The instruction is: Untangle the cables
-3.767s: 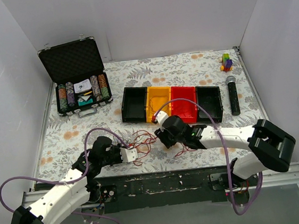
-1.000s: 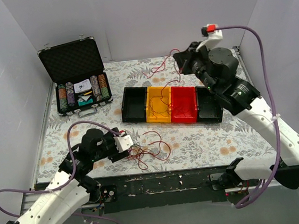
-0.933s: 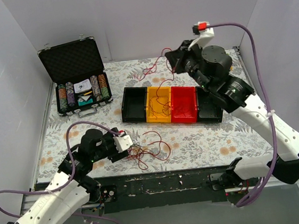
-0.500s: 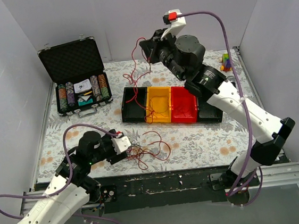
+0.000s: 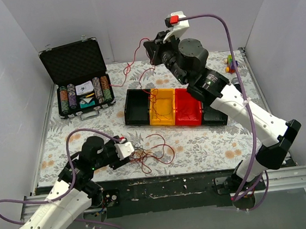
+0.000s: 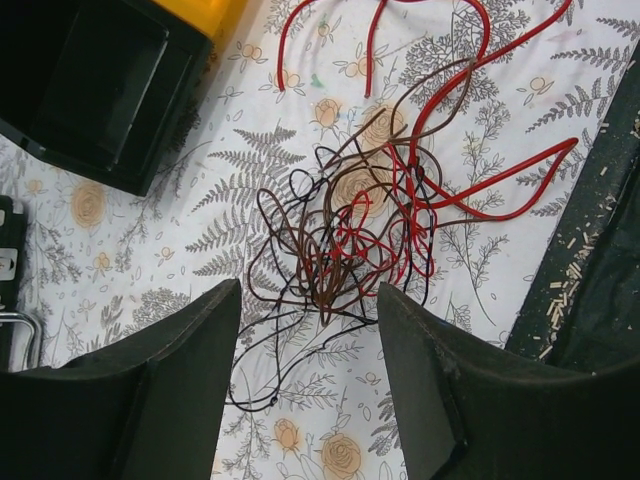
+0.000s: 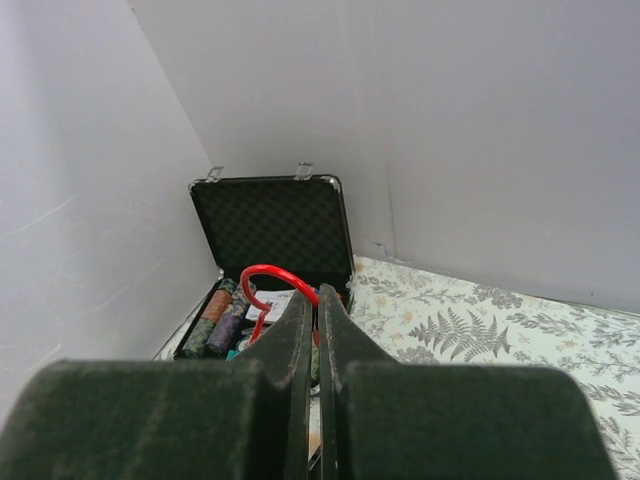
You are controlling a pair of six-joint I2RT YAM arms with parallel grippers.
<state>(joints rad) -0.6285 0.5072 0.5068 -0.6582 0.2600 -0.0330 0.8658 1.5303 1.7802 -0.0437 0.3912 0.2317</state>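
A tangle of thin red and dark cables lies on the floral cloth near the front edge. In the left wrist view the tangle sits just ahead of my left gripper. That gripper is open and low over the cloth, with only a stray dark loop lying between its fingers. My right gripper is raised high at the back, above the bins. It is shut on one red cable, which loops out of the closed jaws. The strand trails down toward the yellow bin.
An open poker-chip case stands at the back left. A row of black, yellow, red and black bins crosses the middle. A small coloured toy sits at the back right. White walls enclose the table.
My right arm has moved up and back from the front of the table, carrying the red cable up over the bins. The left gripper has opened wider and stayed by the tangle.
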